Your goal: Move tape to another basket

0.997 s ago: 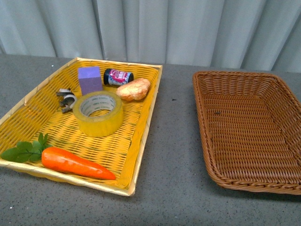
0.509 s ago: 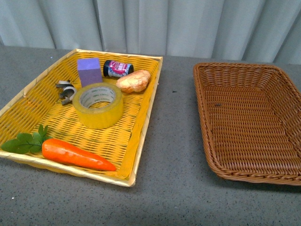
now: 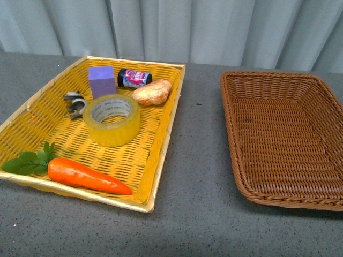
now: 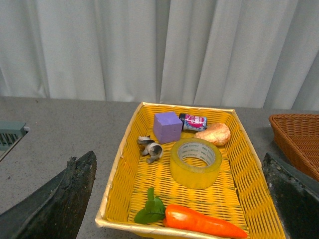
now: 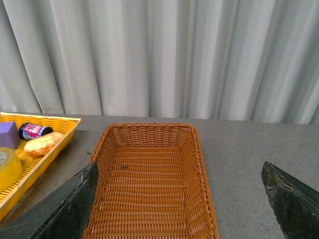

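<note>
Left claw [image 4: 177, 164]: fingers spread wide, holding nothing. The tape [image 4: 196, 162] lies flat ahead of this claw, in line with the gap between the fingers and untouched, inside the yellow tray [image 4: 124, 189]. A carrot [image 4: 204, 225] lies nearer the claw than the tape, and a purple block [image 4: 167, 127] lies beyond it.

Right claw [image 5: 179, 169]: fingers spread wide, holding nothing. The basket [image 5: 144, 189] lies ahead, centred on the gap. The tape is well off to this claw's left, outside the basket.
</note>
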Controlling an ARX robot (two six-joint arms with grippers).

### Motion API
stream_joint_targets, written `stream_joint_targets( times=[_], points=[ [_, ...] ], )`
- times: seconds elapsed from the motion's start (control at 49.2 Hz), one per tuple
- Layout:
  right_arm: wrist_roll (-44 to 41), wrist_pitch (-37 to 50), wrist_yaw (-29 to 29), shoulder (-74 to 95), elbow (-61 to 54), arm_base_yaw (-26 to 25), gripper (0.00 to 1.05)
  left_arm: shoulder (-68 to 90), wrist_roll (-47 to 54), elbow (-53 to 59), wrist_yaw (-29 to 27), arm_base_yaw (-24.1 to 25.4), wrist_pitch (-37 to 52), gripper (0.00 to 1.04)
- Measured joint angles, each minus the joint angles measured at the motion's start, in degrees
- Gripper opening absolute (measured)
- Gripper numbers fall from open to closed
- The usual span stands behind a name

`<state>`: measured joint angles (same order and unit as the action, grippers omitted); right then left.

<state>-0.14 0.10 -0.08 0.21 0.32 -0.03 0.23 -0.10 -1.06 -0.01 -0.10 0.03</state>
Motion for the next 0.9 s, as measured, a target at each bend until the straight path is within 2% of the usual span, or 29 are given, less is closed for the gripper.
stream_joint_targets(
  times=[0.793,0.854,0.875,0.895],
  points=[
    [0.0,0.0,0.0,0.0,0.0,0.0,0.96,0.0,0.0,0.0,-0.1,0.0,0.0,0.98],
    [0.0,0.0,0.0,0.0,0.0,0.0,0.96,7.1,-3.1,-3.6,-13.0,-3.2,-7.9,0.98],
    [0.0,0.0,0.0,0.0,0.0,0.0,0.96,12.2,-4.1,-4.9,-16.9,-3.7,-7.9,0.98],
    [0.0,0.0,0.0,0.0,0.0,0.0,0.96,17.3,-4.3,-5.9,-18.2,-3.6,-6.1,0.98]
  ],
)
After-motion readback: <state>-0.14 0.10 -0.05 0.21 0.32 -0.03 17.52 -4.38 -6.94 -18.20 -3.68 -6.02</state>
